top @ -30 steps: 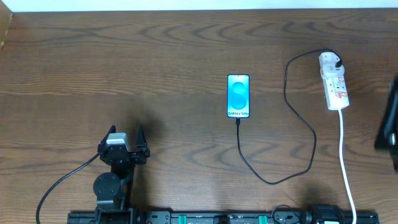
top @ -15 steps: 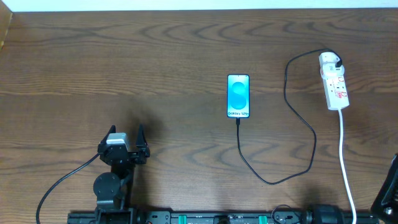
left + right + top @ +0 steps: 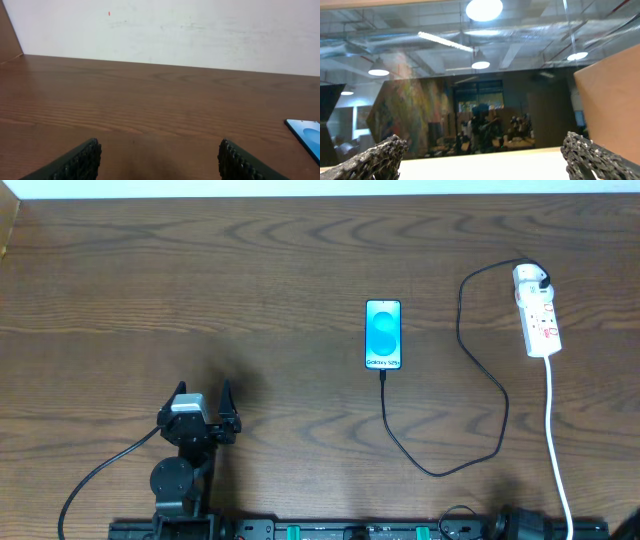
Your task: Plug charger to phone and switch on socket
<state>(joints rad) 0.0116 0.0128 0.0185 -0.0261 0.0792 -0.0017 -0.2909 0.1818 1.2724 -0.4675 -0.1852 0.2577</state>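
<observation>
Looking down from overhead, we see the phone point(image 3: 383, 333), a slim rectangular handset with a bright blue-cyan screen, lying flat near the middle of the dark brown wood-grain worktop point(image 3: 300, 250). The charger point(image 3: 505, 412), a thin black cable, meets the phone's near short edge, loops toward the rail point(image 3: 350, 530) and climbs to a white plug point(image 3: 538, 279) on the socket point(image 3: 537, 318). We cannot tell how deep its tip sits. The socket is a small white power strip with red markings. It lies at the far right, well apart from the phone, and its thick white cord point(image 3: 556, 440) runs down to the near edge.

Only this view shows the cable and strip. The left wrist camera catches just a corner of the phone point(image 3: 306, 134) at its right edge, with a white wall point(image 3: 200, 30) behind the wood. The left claw point(image 3: 203, 392) sits low at the near left, well apart from the phone. Its ribbed black fingers point(image 3: 80, 162) are spread with nothing between them, and nothing lies between it and the handset.

We see the right claw point(image 3: 485, 160) mostly through its own camera. It points away from the worktop at a round ceiling lamp point(image 3: 484, 9), dark glazing and a tan board point(image 3: 615, 100), fingers wide apart and empty.
</observation>
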